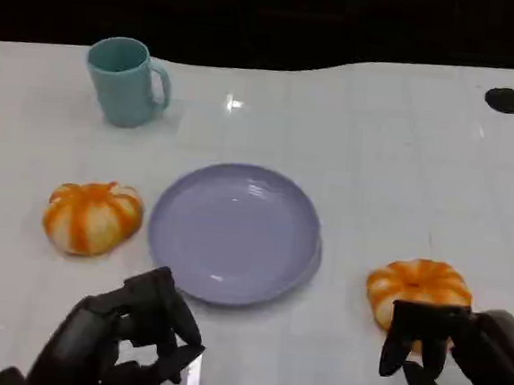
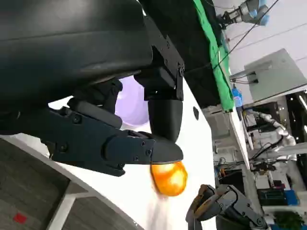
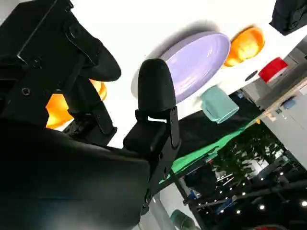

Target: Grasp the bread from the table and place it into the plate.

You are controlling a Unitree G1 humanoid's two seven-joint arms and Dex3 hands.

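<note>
White table (image 1: 376,167) carries a lavender plate (image 1: 236,231) at centre, with bread (image 1: 93,217) at nine o'clock and another at four, where the right hand (image 1: 454,354) hovers released; left hand (image 1: 127,334) released at seven.

You have two orange-striped bread rolls, one left (image 1: 93,217) of the plate and one right (image 1: 417,288), one lavender plate (image 1: 235,233), and one teal mug (image 1: 125,81) on the table

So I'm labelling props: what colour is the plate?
The plate is pale lavender, plain, clearest in the head view.
</note>
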